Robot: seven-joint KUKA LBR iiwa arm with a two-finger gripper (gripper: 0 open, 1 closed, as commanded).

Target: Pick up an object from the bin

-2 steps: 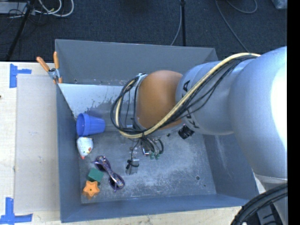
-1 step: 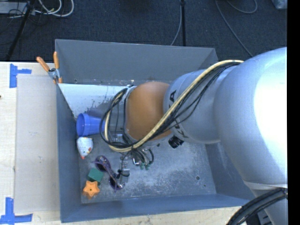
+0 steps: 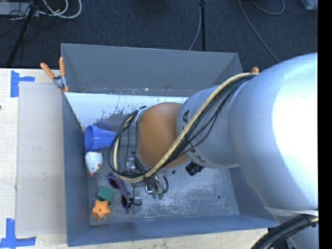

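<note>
The small purple thing (image 3: 114,181) in the lower left of the bin (image 3: 150,71) is what I judge to be the likeliest pick, because it lies just beside the end effector (image 3: 130,197), on the frame-left side of it and perhaps touching. The end effector hangs low over the bin floor under the arm's orange cover (image 3: 158,134) and its cables, and I cannot tell whether it is wide or narrow. The purple thing is partly hidden, so its shape is unclear. I would guess it is a light pair of sunglasses, easy to lift but easy to nudge away, and best taken across its narrowest part. Further out, towards the lower left corner, a green block (image 3: 106,193) sits near an orange star (image 3: 101,208). The block looks stiff and flat-sided and would give a surer hold, while the star's points would not. Above them, along the left wall, lie a white toy (image 3: 94,162) and a blue cup (image 3: 97,137) on its side, which is hollow and likely to roll.
</note>
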